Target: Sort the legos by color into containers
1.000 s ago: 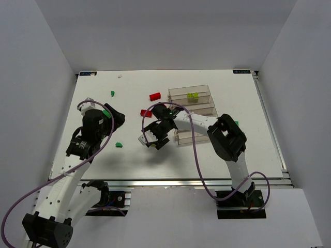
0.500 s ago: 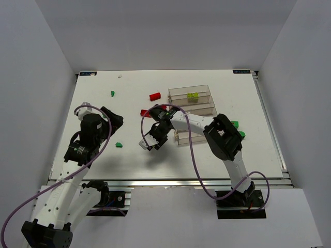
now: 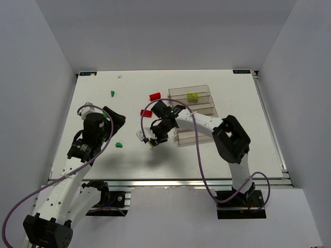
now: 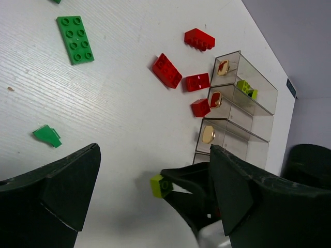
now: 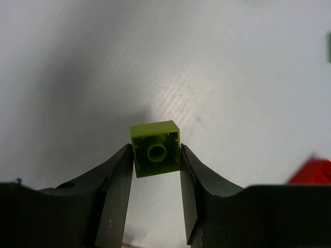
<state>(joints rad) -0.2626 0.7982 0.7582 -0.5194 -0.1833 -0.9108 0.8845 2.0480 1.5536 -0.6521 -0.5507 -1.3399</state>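
Right now the right gripper (image 5: 155,155) has its jaws closed partway onto a yellow-green lego brick (image 5: 155,149), one finger pressed to each side and the brick's hollow underside facing the wrist camera, over the white table (image 5: 232,77). In the overhead view this sits just left of centre, beside the left ends of the clear trays (image 3: 178,93); the uppermost tray holds more yellow-green pieces (image 3: 193,96). The left gripper (image 4: 153,152) gapes wide with nothing between its fingers. Red bricks (image 4: 166,70) lie above centre in its wrist view, a green plate (image 4: 75,39) at upper left
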